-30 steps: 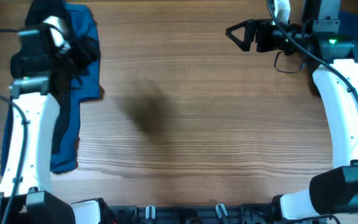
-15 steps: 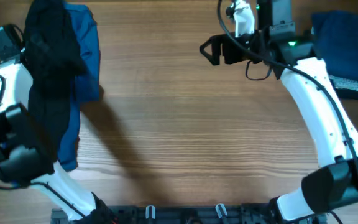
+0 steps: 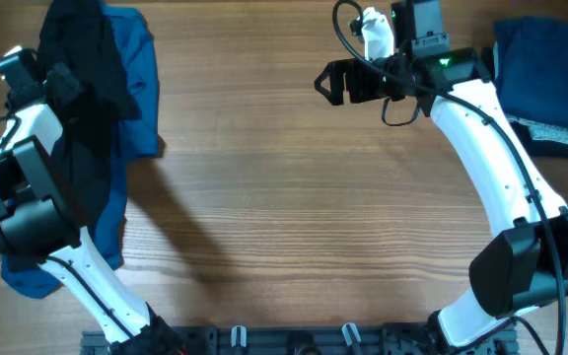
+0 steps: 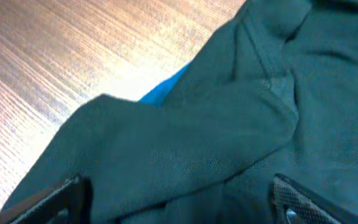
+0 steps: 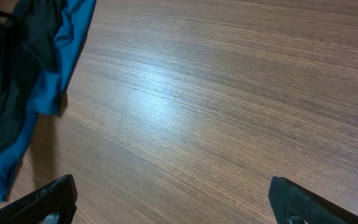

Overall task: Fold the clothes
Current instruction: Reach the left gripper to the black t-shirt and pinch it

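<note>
White arm links [image 3: 496, 148], black joints [image 3: 516, 281], looping black cables [image 3: 336, 18], green light [image 3: 449, 62], black right tool [image 3: 325, 84].

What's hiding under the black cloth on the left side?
A blue cloth lies under the black cloth, poking out along one side and at the near end. The black cloth covers its middle and anything else underneath.
</note>
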`<state>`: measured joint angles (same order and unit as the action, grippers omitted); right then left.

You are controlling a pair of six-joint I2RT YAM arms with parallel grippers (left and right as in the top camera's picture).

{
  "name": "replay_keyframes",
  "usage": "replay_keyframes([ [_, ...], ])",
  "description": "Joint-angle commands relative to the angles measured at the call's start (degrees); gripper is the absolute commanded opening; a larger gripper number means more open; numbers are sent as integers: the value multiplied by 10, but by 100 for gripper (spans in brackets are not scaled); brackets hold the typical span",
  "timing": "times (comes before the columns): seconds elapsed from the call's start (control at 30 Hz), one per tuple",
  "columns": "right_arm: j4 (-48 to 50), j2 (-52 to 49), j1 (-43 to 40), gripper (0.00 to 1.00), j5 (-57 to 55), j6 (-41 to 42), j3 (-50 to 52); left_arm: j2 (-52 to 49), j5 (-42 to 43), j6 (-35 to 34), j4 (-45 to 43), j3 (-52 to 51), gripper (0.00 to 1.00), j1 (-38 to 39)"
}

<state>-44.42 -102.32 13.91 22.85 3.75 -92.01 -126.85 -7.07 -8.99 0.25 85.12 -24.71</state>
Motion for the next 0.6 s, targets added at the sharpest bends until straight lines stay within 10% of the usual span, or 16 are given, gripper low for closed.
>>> replay_keyframes([
  [0.0, 7, -14, 3, 99, -8, -3, -12, -21, -7, 13, -21, 9, 87, -3],
  [0.27, 15, -14, 3, 99, -8, 14, -12, -54, -7, 13, -12, 9, 65, -3],
  [0.4, 14, -14, 3, 100, -8, 24, -12, -48, -7, 13, -28, 9, 4, -3],
  [0.57, 22, -14, 3, 99, -8, 25, -12, 27, -10, 7, -12, 9, 4, -2],
])
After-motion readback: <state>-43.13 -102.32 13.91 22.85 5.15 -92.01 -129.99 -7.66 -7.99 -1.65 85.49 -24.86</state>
